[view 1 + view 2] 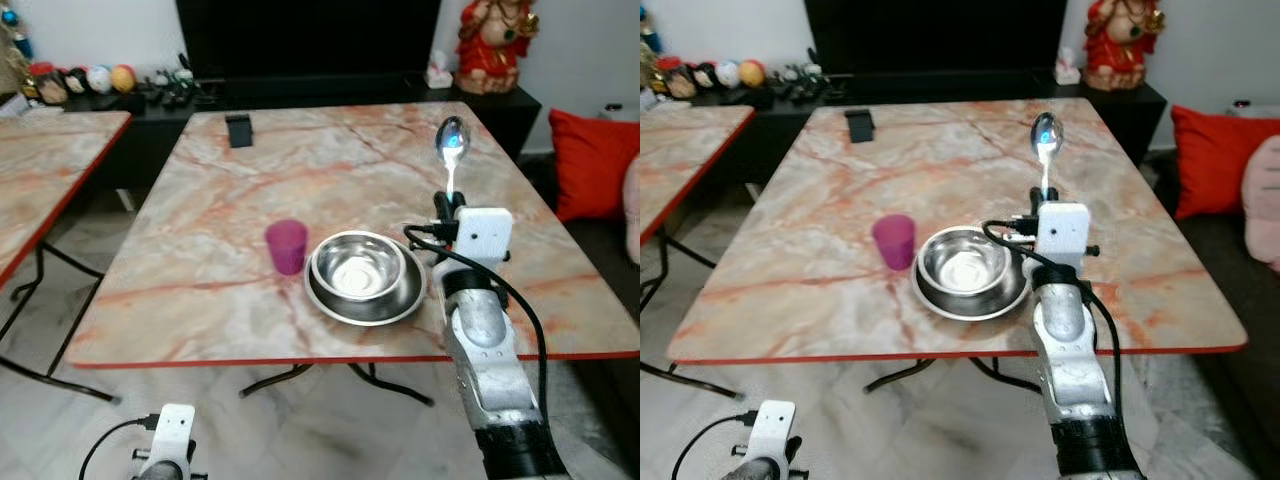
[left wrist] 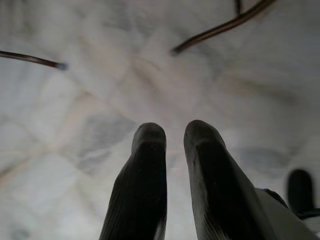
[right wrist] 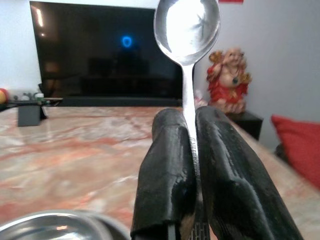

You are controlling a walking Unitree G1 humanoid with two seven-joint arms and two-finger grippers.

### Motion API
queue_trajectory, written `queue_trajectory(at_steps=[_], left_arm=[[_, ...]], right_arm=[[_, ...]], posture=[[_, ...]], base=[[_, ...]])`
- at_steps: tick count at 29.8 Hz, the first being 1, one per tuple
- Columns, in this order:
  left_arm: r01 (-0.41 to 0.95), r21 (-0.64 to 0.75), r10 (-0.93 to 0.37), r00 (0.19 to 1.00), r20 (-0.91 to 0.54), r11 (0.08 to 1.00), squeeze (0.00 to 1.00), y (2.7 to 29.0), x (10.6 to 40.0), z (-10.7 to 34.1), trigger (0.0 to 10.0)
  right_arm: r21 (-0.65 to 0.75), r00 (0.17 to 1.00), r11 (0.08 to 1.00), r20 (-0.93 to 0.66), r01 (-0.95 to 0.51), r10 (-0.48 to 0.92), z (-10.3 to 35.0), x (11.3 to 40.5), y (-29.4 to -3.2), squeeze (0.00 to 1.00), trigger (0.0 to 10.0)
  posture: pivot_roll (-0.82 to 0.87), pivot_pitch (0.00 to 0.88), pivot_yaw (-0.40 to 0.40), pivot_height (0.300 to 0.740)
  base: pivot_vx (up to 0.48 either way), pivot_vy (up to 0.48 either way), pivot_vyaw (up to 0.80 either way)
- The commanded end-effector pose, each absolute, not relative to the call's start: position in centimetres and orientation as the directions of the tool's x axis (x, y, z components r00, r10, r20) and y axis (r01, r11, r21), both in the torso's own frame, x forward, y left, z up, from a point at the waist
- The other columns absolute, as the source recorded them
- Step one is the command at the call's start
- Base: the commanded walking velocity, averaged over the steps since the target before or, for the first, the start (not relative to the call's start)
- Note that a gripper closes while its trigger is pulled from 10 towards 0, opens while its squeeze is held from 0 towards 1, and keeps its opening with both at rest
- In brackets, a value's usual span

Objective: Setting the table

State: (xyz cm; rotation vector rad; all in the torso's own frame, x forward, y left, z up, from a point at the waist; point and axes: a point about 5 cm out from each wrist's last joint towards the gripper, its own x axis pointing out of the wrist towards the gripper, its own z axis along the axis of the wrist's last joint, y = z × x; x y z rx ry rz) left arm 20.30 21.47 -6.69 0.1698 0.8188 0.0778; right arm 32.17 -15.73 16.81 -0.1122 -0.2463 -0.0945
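The left gripper (image 2: 172, 137) hangs low over the floor, jaws nearly closed on nothing. On the counter (image 1: 250, 190), a steel bowl (image 1: 357, 266) sits in a plate (image 1: 366, 300) beside a purple cup (image 1: 287, 245). Just right of them, the right gripper (image 3: 194, 125) clamps a spoon (image 1: 452, 140) nearly level, its bowl pointing forward.

Black TV (image 1: 307, 38) and red figurine (image 1: 496, 44) beyond right gripper (image 3: 192, 130); red cushion (image 1: 592, 163) to its right; small black box (image 1: 238, 130) far left.

A home living room: a large black television screen (image 1: 307, 38) stands on a low dark cabinet (image 1: 330, 95) at the frame's top. A red seated figurine (image 1: 495, 42) occupies the upper right, a red cushion (image 1: 592, 162) the right edge, behind a marble-patterned folding table (image 1: 250, 200).
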Motion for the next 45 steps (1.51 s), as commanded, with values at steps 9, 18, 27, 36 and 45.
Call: queue_trajectory(at_steps=[9, 18, 27, 36, 45], left_arm=[[0.002, 0.204, 0.150, 0.671, -0.726, 0.979, 0.00, 22.2, 19.9, -6.8, 10.0], [0.009, 0.203, 0.145, 0.672, -0.726, 0.979, 0.00, 22.0, 20.1, -6.7, 10.0], [0.015, 0.202, 0.140, 0.671, -0.728, 0.979, 0.00, 22.2, 20.1, -6.7, 10.0], [0.027, 0.197, 0.128, 0.673, -0.729, 0.980, 0.00, 22.0, 20.3, -6.6, 10.0], [0.034, 0.193, 0.120, 0.675, -0.728, 0.981, 0.00, 21.9, 20.5, -6.5, 10.0]], right_arm=[[-0.103, 0.965, 0.990, 0.254, 0.095, -0.066, 17.3, 32.4, -15.2, 0.00, 10.0], [-0.144, 0.973, 0.965, 0.105, 0.219, -0.205, 16.9, 33.4, -18.2, 0.00, 10.0], [-0.176, 0.955, 0.950, -0.099, 0.258, -0.278, 16.7, 33.9, -21.7, 0.00, 10.0], [-0.199, 0.919, 0.957, -0.292, 0.213, -0.266, 14.8, 33.2, -23.0, 0.00, 10.0], [-0.167, 0.854, 0.972, -0.469, 0.167, -0.227, 11.9, 32.3, -23.5, 0.00, 10.0]], posture=[[-0.01, 0.000, 0.016, 0.740], [-0.01, 0.000, 0.020, 0.740], [-0.02, 0.000, 0.026, 0.740], [-0.03, 0.000, 0.029, 0.740], [-0.02, 0.000, 0.029, 0.740]], base=[[0.000, 0.000, 0.00], [0.000, 0.000, 0.00], [0.000, 0.000, 0.00], [0.000, 0.000, 0.00], [0.000, 0.000, 0.00]])
